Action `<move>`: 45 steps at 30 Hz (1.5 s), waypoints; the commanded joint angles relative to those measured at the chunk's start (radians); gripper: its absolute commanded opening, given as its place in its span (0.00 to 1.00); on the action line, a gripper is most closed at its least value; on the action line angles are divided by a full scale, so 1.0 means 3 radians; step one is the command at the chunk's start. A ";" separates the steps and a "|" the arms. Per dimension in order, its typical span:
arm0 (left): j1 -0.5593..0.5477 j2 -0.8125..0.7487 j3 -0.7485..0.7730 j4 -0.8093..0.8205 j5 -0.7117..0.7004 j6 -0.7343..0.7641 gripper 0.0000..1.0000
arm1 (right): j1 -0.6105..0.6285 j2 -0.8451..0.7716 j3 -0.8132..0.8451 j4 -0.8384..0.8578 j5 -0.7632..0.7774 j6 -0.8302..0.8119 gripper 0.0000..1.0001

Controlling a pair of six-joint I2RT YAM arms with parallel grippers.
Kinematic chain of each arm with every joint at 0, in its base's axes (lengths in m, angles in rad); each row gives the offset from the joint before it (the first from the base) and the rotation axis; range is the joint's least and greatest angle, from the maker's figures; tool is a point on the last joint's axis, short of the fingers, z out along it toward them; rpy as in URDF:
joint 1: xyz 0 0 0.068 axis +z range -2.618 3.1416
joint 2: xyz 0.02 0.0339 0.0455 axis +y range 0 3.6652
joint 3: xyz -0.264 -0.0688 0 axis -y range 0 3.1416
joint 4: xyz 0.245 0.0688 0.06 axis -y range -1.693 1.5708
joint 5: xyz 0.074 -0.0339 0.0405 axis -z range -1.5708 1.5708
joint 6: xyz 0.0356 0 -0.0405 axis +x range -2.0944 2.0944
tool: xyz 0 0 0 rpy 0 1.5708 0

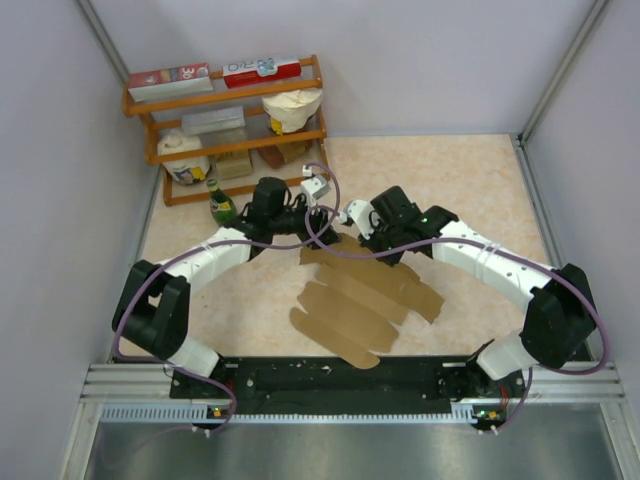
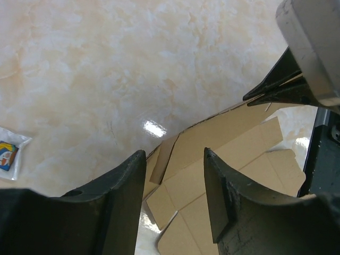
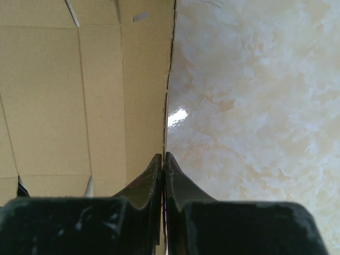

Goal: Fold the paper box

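Paper box (image 1: 365, 295): flat brown blank, mid table (image 1: 470, 180), between my two arms. My right tool (image 3: 163, 159) clenched on far edge, thin card pinched between tips; edge looks slightly lifted. My left tool (image 2: 175, 154) released, nothing in it, hovers over far-left corner flap.

Step, my judgement: raise first panel on its score. Do well: right grips firm, left presses beside crease, slow, no tearing.

Both arms reach forward, elbows out, wrists angled inward.

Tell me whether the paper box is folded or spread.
Spread: the paper box shows open, unfolded panels; the right tool pinches one edge.
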 commanded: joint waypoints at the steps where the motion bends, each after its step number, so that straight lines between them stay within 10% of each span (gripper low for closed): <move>1: -0.0130 0.0100 0.0110 -0.0100 -0.0062 0.0224 0.52 | 0.0030 -0.0060 0.0016 0.0104 -0.0049 0.0073 0.00; 45: -0.0662 0.0090 0.0263 -0.0402 -0.1290 -0.1207 0.31 | 0.0025 0.0027 0.0078 0.0171 -0.0116 0.0236 0.00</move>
